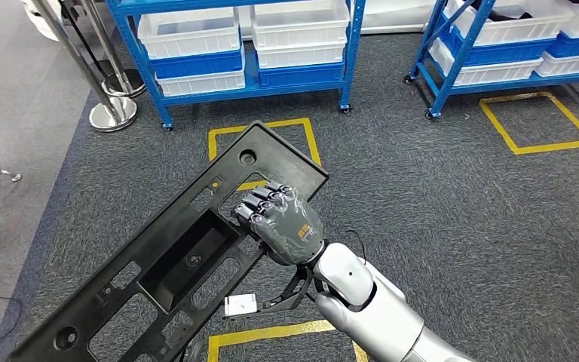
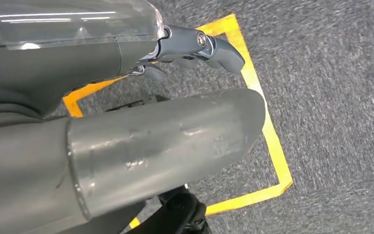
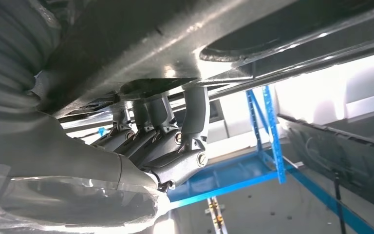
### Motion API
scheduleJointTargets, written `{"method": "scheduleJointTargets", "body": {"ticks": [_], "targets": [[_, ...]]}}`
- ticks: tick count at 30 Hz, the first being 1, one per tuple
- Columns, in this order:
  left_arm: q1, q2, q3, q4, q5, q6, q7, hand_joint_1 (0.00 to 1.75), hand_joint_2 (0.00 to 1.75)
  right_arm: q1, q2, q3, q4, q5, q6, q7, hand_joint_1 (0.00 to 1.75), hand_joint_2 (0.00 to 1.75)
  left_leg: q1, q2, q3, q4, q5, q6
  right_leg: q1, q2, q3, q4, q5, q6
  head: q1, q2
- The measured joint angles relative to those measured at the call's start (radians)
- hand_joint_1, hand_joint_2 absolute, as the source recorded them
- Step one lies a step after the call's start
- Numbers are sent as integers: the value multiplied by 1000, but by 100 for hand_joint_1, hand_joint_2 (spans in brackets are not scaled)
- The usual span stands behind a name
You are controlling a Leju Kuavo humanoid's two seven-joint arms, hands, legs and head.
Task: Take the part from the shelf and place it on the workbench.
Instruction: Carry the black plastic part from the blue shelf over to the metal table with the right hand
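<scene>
A: Black plastic part [image 1: 173, 264], long, carried over the carpet [image 1: 452, 211]; right hand [image 1: 283, 222] clamps its far end.
B: Left hand [image 2: 199, 46]?
A: Open, empty. One-ended hold; it could sag or twist free.

A dark grey speckled carpet [image 1: 437, 204] is laid across the floor, marked with yellow taped squares [image 1: 537, 121]. 2 blue shelving racks [image 1: 250, 75] on castors are seen at the far side, loaded with white and blue bins [image 1: 190, 34]. Chrome stanchion bases [image 1: 113, 113] are set on the carpet's edge at the left.
</scene>
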Motion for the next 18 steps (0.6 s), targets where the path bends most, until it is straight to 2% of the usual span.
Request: {"method": "scheduleJointTargets", "body": {"ticks": [1,3,5,6,7,9,10,11,12,13,14,16,17,18], "targets": [[0,0,0,0,0,0,0,0,0,-1,0,1,-2,0,0,0,175,175,0,-20,24,-56,19,5,0,10,-3,1,3,4,0,0],[0,1,0,0,0,0,0,0,0,-2,0,2,-6,0,0,0,175,175,-1,-43,43,-104,25,12,-3,28,-12,0,12,18,0,0],[0,-1,-1,0,0,0,0,0,0,-1,-2,2,-9,0,-1,-1,175,175,0,-24,46,-116,35,20,-6,44,-19,-4,21,32,0,0],[-1,-2,-1,0,0,0,0,0,0,-1,-3,2,-10,0,-1,-2,175,175,2,-13,47,-124,43,27,-4,37,-24,2,15,38,1,0],[-2,-3,-2,0,0,0,0,0,0,-2,-5,2,-12,-1,-1,-2,175,175,4,-1,48,-132,51,33,-2,20,-37,25,-3,41,2,0],[-1,-4,-2,0,0,1,0,0,0,-3,-7,2,-16,-1,-2,-3,175,175,4,24,44,-139,58,40,-1,-28,-84,128,-68,47,4,0],[0,-3,-2,0,0,2,0,0,0,-2,-8,2,-16,-1,-2,-3,175,175,2,37,41,-138,58,41,-2,-42,-112,192,-99,50,4,0],[2,-3,-2,0,0,2,0,0,0,-1,-9,2,-17,-2,-2,-3,175,175,1,50,39,-137,58,41,-4,-49,-130,240,-116,53,4,0],[2,-3,-3,0,0,3,0,0,0,0,-11,2,-17,-2,-2,-3,175,175,1,63,36,-135,58,41,-6,-54,-132,255,-115,55,4,0],[2,-3,-3,0,0,3,0,0,0,0,-13,2,-17,-2,-2,-3,175,175,1,75,35,-133,57,40,-8,-60,-114,232,-97,57,4,0],[2,-3,-3,0,0,3,0,0,0,0,-14,2,-18,-2,-2,-3,175,175,1,87,34,-130,56,38,-9,-70,-78,177,-69,56,4,0],[0,-3,-5,0,0,3,0,0,0,-1,-16,2,-22,-2,-2,-3,175,175,-2,105,32,-121,50,30,-5,-111,-4,49,-30,49,4,0],[0,-3,-5,0,0,3,0,0,0,-2,-16,2,-25,-2,-2,-3,175,175,-5,112,31,-116,47,25,-2,-124,15,12,-24,43,3,0],[-1,-3,-6,0,0,3,0,0,0,-3,-16,2,-27,-2,-2,-3,175,175,-8,120,30,-113,44,20,1,-130,20,-3,-25,37,3,0]]}}
